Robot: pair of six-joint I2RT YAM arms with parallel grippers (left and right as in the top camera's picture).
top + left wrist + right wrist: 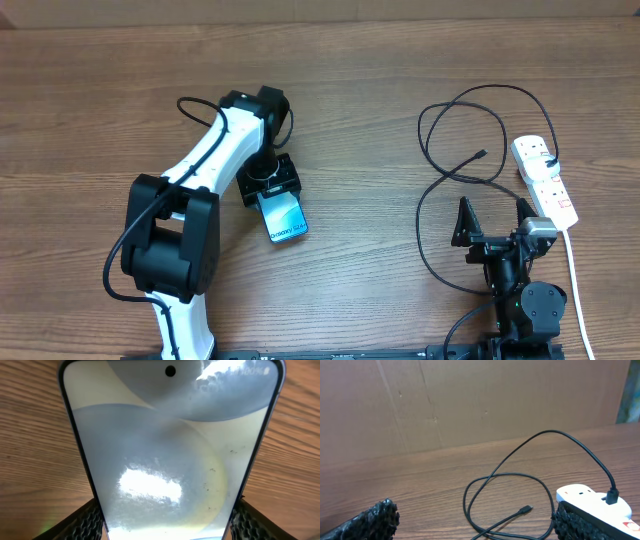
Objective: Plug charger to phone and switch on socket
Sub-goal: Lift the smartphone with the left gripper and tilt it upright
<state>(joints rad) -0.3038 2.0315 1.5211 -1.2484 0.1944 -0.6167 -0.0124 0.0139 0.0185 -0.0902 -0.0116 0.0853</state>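
The phone [286, 219] is held just above the table with its blue screen up, left of centre. My left gripper [273, 197] is shut on its far end. In the left wrist view the phone [165, 450] fills the frame, and both black fingers [89, 522] press against its long edges. The charger [468, 128] lies in black loops at the right, with its connector tip [483, 154] free on the wood. It is plugged into the far end of the white socket [546, 182]. My right gripper [494, 218] stands open near the table's front edge, in front of the connector tip [525, 509], holding nothing.
The socket's white lead [576, 290] runs toward the front edge at the far right, beside my right arm's base [530, 305]. A brown cardboard wall [470, 405] stands behind the table. The socket [590, 500] sits close to my right finger [575, 522].
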